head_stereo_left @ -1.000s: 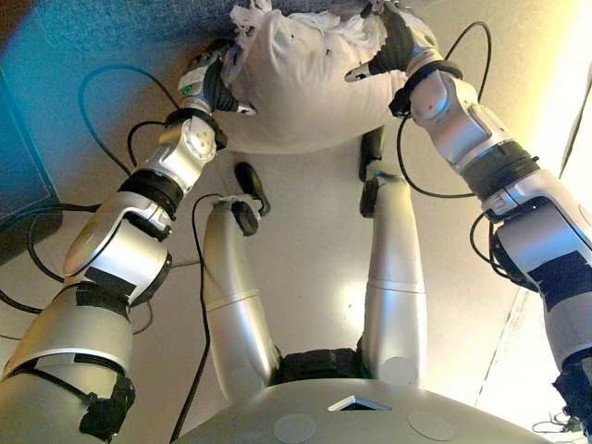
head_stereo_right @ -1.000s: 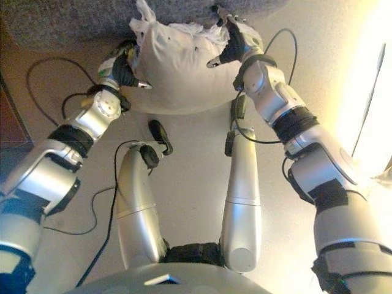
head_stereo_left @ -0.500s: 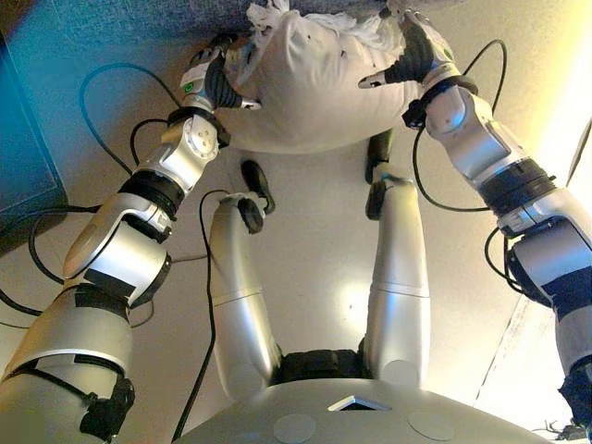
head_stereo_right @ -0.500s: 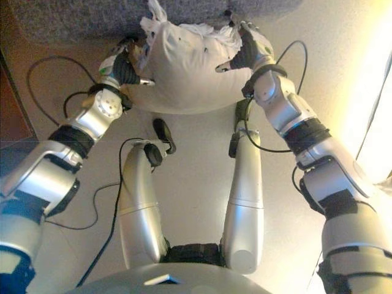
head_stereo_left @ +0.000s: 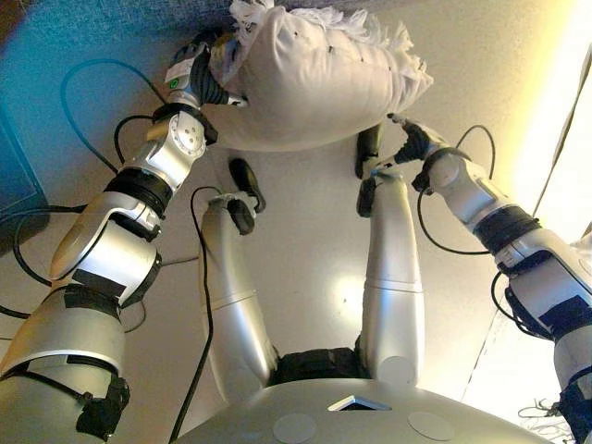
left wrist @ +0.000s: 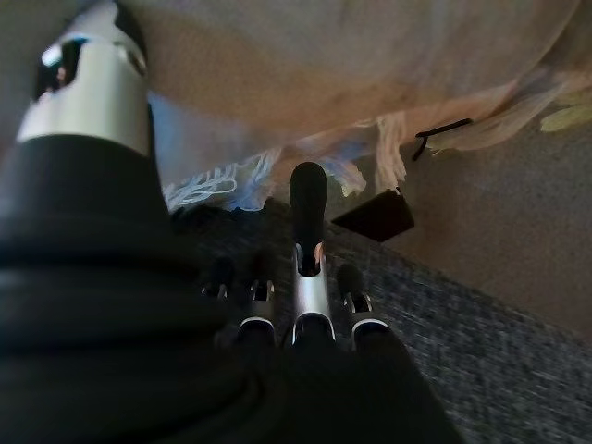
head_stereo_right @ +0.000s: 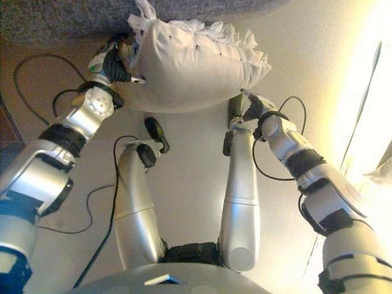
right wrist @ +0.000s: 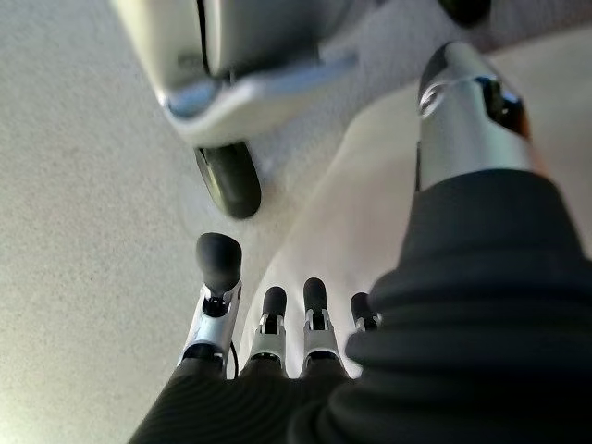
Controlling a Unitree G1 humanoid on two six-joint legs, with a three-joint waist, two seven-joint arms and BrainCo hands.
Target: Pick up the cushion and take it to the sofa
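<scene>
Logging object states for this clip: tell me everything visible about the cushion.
The cushion is plump, off-white fabric with a white fringed edge and a few small dark specks. It rests on the floor, against the grey sofa edge. The left hand presses against its end; the right hand hangs beside it, apart and empty.

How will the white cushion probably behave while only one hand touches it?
The cushion is probably soft: it bulges and sags away from the left hand. It seems light, but the floor holds it up. The right hand hangs beside it, apart, so the free end may sag or shift.
</scene>
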